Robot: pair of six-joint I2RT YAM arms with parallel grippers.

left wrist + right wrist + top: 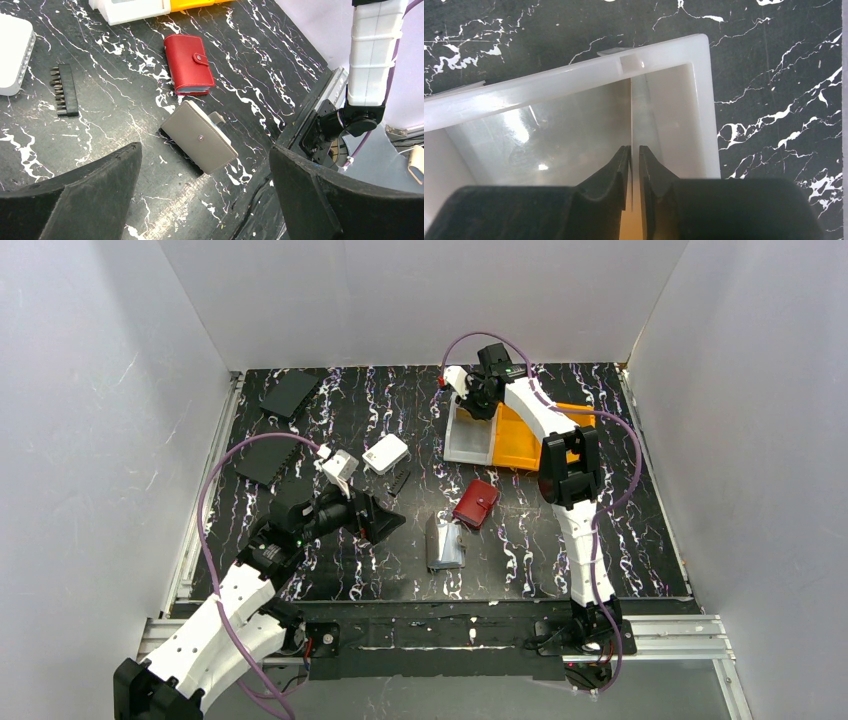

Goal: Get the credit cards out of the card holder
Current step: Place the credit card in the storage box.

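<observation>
While our right fingers [619, 170] pinch a pale card [631, 115], the card holder [200, 137] lies twelve o'clock of our wide-open left fingers [75, 200].

Two white-and-black arms.
Left arm [225, 610] and right arm [535, 405] have white shells with black joints and bases; a purple cable [200, 510] loops along each; the fingers [75, 200] are matt black, broad and wedge-shaped.
</observation>
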